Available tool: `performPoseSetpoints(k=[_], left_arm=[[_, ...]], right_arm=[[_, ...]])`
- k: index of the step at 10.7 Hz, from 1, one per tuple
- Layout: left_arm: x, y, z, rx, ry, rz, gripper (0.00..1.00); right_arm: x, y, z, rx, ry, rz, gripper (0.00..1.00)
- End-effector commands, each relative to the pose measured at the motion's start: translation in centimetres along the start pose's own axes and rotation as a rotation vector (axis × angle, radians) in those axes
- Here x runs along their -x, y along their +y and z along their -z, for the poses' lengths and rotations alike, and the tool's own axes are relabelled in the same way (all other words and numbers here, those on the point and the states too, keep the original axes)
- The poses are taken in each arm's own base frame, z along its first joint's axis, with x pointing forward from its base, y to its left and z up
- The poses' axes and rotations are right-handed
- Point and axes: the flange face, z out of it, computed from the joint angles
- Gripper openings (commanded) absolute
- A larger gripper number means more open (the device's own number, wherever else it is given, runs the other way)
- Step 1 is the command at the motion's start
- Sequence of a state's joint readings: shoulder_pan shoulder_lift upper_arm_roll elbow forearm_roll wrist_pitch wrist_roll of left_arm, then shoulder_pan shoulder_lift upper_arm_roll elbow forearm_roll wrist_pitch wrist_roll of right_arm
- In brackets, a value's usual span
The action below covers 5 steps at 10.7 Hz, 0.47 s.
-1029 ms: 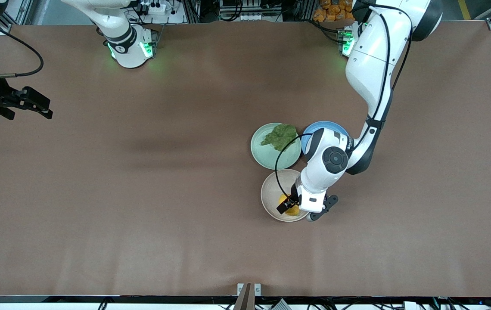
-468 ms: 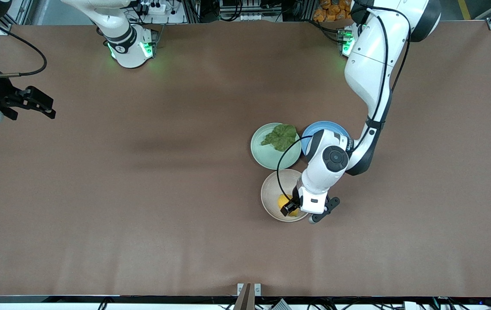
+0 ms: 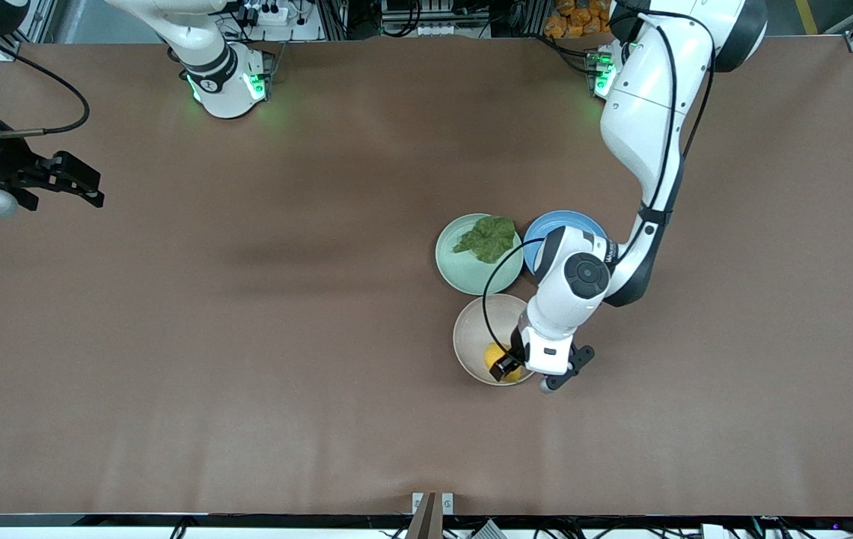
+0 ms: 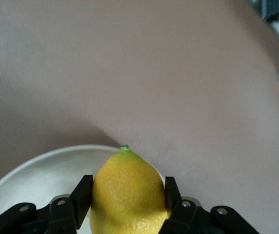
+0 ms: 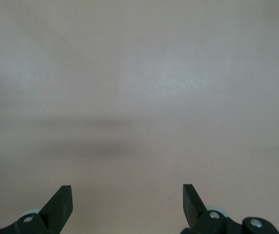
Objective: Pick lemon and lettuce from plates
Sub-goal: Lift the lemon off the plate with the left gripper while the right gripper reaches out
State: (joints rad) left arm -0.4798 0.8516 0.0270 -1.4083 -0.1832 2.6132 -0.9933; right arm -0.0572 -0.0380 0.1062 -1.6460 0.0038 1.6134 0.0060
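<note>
Left hand [image 4: 124,204] grips lemon [image 4: 127,192] — its underside cut off.

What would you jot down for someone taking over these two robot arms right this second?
Left hand: shut on the lemon, low over the beige plate; not yet carried off.
Right hand: open, holding nothing, waiting over bare table at the right arm's end.
Lettuce: untouched on the mint plate, which lies farther from the front camera than the beige one. A blue plate sits beside it.
Left to do: take the lemon away, then pick the lettuce.
</note>
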Motion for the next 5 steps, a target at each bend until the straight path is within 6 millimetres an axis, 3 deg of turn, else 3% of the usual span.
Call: performPoseSetpoints(k=[1, 3, 5], left_arm=[[-2.6, 0.3, 4.5, 0.008, 0.042, 0.012, 0.00], [-5.3, -0.9, 7.8, -0.081, 0.006, -0.020, 0.00], [-8.5, -4.1, 10.1, -0.193, -0.074, -0.117, 0.00]], right_arm=[[-0.2, -1.3, 0.0, -0.011, -0.005, 0.023, 1.00], [-0.6, -2.9, -0.6, -0.014, -0.009, 0.044, 1.00], [-0.9, -5.6, -1.4, -0.022, -0.021, -0.021, 1.00]])
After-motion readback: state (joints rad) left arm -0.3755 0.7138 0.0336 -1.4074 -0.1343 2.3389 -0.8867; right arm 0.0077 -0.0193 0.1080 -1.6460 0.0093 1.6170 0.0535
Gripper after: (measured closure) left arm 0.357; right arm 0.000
